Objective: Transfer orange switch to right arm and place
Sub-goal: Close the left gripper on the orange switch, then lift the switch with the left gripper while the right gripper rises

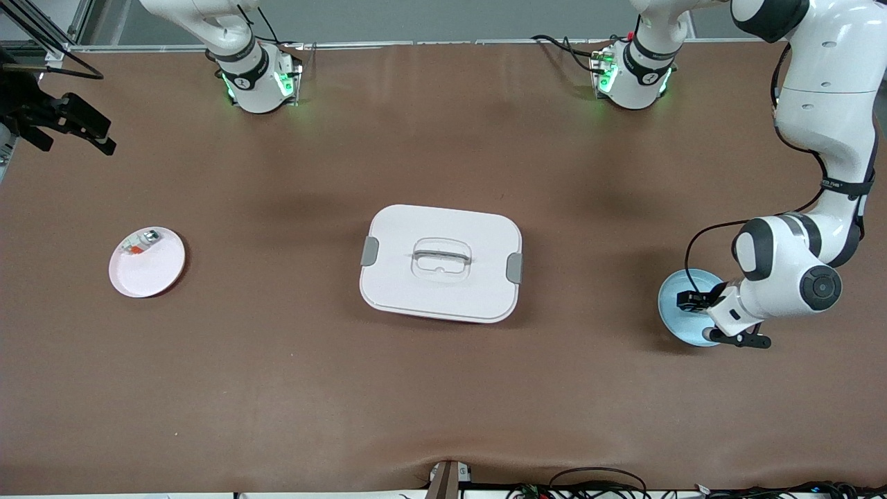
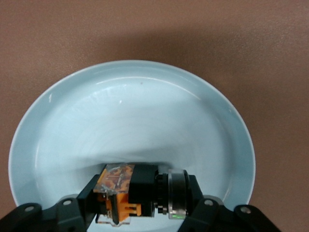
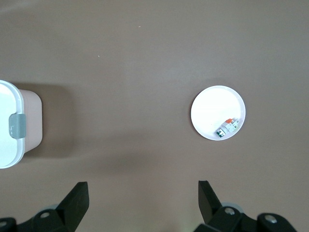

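One of three steps underway | left pincer (image 2: 145,205) closed on small black orange-marked switch (image 2: 137,193) in pale-blue round plate (image 2: 145,106) | right pincer (image 3: 142,200) wide open, empty, waiting | handover and placing remain.

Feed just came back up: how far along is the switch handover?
Early. The left tool is down in the blue plate, fingers on either side of the orange switch; whether it grips is unclear. The right tool waits open, high above the table. Lift, handover and placing all remain.

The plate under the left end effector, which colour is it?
Pale blue plate, seen best in the left wrist view.
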Action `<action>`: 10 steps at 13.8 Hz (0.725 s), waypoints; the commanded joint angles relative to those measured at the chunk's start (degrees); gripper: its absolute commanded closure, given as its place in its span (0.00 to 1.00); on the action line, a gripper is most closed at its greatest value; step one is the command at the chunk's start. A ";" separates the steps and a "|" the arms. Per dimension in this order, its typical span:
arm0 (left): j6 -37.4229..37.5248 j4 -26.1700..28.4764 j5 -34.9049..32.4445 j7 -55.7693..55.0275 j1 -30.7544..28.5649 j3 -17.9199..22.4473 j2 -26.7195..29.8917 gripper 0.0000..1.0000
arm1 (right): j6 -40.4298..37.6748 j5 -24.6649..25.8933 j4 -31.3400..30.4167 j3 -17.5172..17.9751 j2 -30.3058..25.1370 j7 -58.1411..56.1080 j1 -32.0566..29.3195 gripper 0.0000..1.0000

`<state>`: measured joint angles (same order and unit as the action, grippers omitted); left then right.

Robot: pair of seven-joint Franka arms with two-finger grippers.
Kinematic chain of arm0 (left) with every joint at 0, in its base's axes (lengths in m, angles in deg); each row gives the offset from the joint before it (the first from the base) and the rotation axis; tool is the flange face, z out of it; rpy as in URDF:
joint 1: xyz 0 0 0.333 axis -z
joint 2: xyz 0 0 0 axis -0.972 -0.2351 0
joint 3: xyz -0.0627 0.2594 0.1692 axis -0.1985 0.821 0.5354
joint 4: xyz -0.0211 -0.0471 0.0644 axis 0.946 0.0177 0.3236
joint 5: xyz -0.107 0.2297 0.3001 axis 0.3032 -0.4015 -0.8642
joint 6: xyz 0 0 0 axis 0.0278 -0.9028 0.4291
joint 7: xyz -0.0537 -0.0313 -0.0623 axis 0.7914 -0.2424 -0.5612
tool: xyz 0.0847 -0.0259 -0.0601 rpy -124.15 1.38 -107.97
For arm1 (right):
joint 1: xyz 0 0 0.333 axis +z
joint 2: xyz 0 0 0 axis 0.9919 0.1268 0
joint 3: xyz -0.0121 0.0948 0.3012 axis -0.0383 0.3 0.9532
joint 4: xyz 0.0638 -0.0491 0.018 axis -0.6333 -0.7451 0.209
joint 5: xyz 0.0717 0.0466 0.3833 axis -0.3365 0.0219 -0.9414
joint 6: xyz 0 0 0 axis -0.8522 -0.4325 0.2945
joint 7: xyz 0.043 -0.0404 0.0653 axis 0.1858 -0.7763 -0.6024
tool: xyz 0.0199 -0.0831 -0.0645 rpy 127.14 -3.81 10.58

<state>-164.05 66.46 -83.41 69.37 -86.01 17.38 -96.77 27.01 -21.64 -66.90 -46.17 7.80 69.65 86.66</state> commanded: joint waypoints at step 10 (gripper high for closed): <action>3.67 -0.95 0.23 -1.55 -0.24 -0.56 6.35 0.84 | -0.63 0.23 0.50 0.08 0.31 0.34 -0.25 0.00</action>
<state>-162.96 65.23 -83.40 68.30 -86.01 17.10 -93.07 26.92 -21.64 -66.94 -46.24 7.91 69.65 86.60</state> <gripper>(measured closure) 0.273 0.000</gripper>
